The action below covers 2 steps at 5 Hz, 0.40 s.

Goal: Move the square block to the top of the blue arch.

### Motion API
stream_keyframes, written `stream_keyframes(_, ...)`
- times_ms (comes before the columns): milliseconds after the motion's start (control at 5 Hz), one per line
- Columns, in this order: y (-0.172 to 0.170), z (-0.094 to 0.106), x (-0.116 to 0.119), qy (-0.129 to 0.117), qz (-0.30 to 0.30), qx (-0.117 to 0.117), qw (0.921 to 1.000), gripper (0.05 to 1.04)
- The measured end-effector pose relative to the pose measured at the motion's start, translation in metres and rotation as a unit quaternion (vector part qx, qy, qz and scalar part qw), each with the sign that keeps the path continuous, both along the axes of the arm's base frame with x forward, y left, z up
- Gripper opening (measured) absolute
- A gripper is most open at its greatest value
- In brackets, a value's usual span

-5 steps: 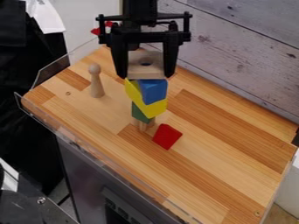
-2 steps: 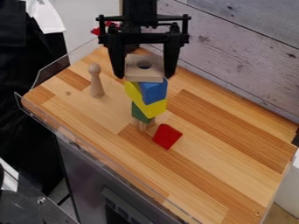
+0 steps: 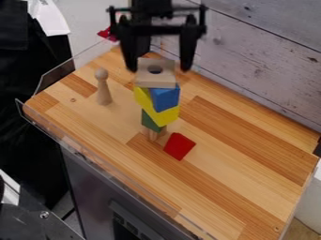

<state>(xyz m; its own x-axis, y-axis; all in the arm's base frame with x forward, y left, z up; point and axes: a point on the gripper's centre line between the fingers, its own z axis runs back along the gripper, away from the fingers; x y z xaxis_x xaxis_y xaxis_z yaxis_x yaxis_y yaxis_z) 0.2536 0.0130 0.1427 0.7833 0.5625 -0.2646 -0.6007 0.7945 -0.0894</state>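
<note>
The gripper (image 3: 158,66) stands wide open, holding nothing, above the square block (image 3: 155,73) atop the blue arch (image 3: 165,98)

The square block (image 3: 155,80) is pale tan, the arch (image 3: 165,100) blue; one piece (image 3: 168,117) is yellow, another (image 3: 149,123) green, a cube (image 3: 179,146) red. The peg (image 3: 103,89) is beige, the end effector (image 3: 158,70) black. Honey and brown stripes pattern the surface (image 3: 251,187); dark knots fleck the grey wall (image 3: 263,61).
</note>
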Motion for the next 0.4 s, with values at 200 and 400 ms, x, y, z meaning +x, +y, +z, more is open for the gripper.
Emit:
stream_keyframes(200,0.021,0.02,0.012,-0.034,0.01,0.01,0.9993,0.999)
stream_keyframes(400,0.045,0.015,0.013,-0.031,0.037,0.014,0.9987,0.999)
